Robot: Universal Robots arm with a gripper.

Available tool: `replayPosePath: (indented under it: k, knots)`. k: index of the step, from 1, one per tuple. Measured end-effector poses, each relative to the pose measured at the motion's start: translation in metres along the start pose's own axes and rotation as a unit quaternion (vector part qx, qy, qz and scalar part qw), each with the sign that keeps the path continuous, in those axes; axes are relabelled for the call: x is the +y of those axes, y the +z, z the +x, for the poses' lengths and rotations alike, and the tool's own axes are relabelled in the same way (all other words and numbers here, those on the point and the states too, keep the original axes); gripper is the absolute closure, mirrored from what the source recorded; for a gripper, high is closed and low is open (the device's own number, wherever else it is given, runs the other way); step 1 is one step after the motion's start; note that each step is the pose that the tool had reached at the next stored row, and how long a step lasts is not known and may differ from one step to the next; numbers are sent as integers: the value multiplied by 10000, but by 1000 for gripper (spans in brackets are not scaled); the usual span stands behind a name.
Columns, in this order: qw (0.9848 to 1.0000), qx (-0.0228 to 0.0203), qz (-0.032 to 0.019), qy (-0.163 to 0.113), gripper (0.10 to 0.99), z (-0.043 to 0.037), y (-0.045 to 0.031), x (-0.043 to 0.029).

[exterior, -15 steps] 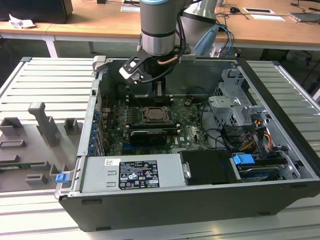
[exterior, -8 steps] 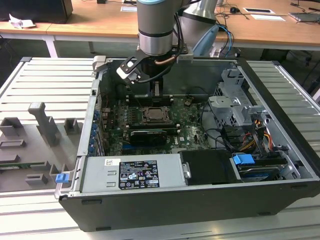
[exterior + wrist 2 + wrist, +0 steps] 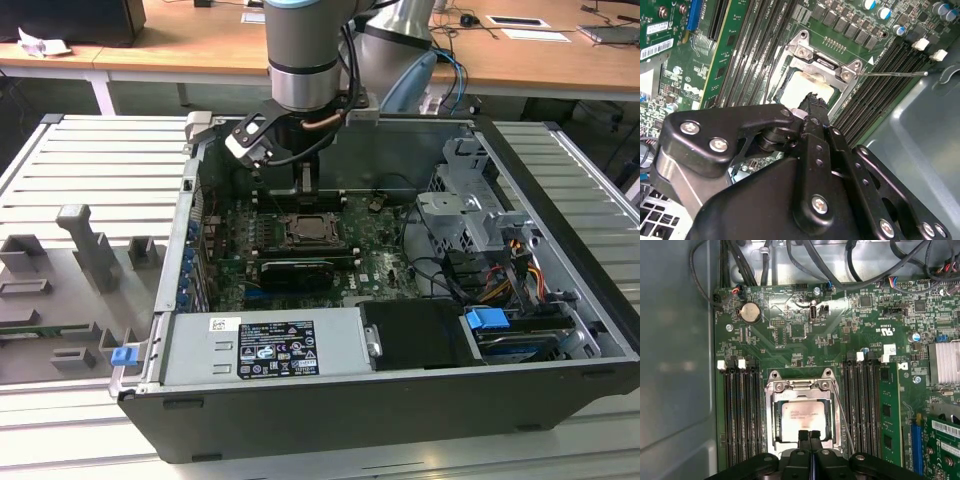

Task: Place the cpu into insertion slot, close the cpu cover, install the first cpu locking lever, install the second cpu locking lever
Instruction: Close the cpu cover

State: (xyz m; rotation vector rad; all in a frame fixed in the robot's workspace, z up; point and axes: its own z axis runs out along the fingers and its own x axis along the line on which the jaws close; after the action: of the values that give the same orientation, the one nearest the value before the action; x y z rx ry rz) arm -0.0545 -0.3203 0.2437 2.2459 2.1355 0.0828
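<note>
Desks (image 3: 200, 45) stand behind the ribbed metal table (image 3: 90, 170); the closed hand (image 3: 810, 436) hangs over the cpu (image 3: 800, 412).

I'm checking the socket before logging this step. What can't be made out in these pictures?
- First wrist view: the end effector hides the edge of the cpu and cpu cover nearest it.
- Second wrist view: the end effector's fingertips cover the near edge of the cpu; fingertip contact cannot be told.
- Exterior view: the insertion slot is too small to tell whether the cpu cover is down.
</note>
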Motion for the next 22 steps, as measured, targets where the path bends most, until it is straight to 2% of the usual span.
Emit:
replayPosePath:
  k: [13, 14, 16, 22]
  knots:
    - [10000, -1, 1, 0, 980, -4, -2, -90]
    - [10000, 0, 6, -3, 980, -4, 1, -91]
    - [10000, -2, 49, -24, 980, -3, 6, -88]
    - [10000, 0, 70, -31, 980, -2, 2, -66]
